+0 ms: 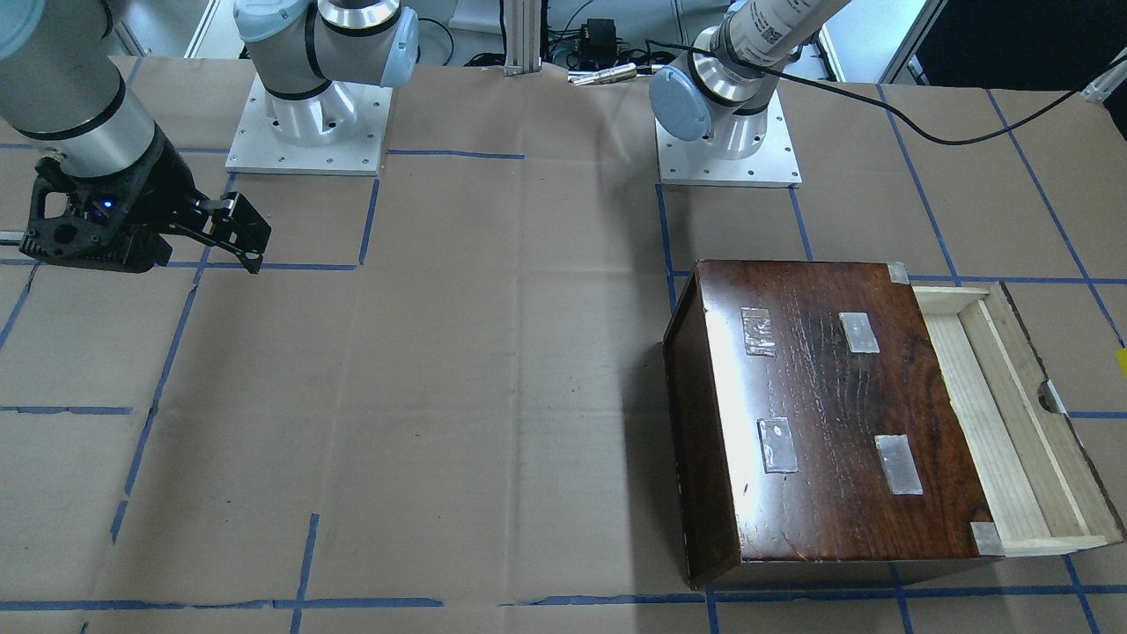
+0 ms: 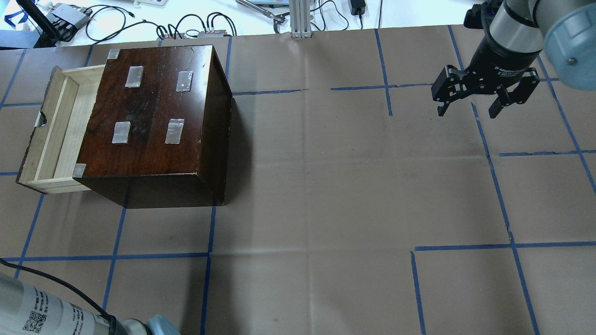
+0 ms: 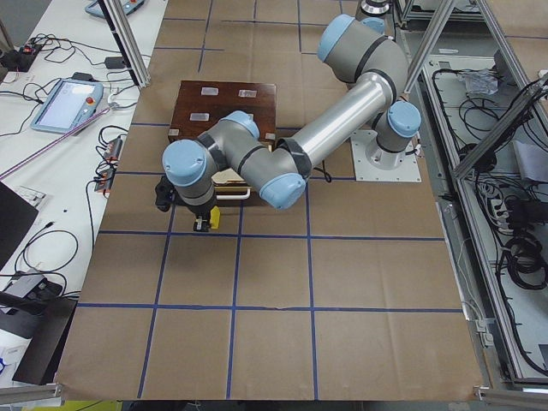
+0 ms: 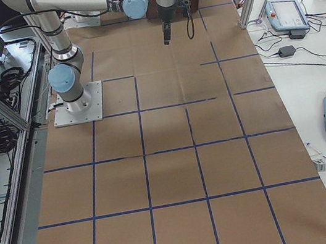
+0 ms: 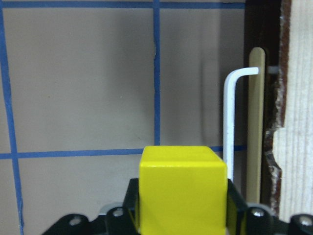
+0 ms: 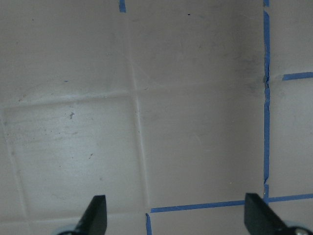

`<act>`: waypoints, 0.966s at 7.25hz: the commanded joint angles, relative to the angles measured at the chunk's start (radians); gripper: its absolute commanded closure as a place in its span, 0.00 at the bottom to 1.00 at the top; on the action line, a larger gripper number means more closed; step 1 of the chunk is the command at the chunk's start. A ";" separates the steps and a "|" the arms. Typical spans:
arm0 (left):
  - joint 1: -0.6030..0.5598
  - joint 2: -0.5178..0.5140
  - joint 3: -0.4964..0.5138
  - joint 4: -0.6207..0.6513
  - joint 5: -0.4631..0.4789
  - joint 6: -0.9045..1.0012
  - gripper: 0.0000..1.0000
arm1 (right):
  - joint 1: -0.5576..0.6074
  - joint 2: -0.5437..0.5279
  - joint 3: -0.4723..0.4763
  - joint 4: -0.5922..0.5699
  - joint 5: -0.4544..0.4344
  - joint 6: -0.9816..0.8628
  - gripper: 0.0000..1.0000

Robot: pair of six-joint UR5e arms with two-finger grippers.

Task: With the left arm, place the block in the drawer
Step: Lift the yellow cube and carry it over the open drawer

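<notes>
Silver arms (image 2: 512, 28), pale blue joints (image 2: 570, 42), black pincers (image 2: 467, 111)

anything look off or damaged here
The glossy dark brown wooden cabinet has four clear tape patches stuck on its scuffed top. The pale wooden drawer's dark front panel looks chipped and ragged around its notch. Nothing is spilled.

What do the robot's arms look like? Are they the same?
Nearly twins! The left arm and right arm are both shiny silver tubes with pale blue round caps at the joints. The left one has a black cable and a QR-code label. The right gripper is black with white lettering.
</notes>
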 commanded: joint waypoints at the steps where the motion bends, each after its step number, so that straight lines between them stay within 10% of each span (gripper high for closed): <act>1: -0.083 0.114 -0.186 0.146 0.000 -0.149 0.65 | 0.000 0.000 0.001 -0.001 0.000 0.000 0.00; 7: -0.210 0.147 -0.304 0.182 0.000 -0.363 0.65 | 0.000 0.000 0.000 -0.001 0.000 0.000 0.00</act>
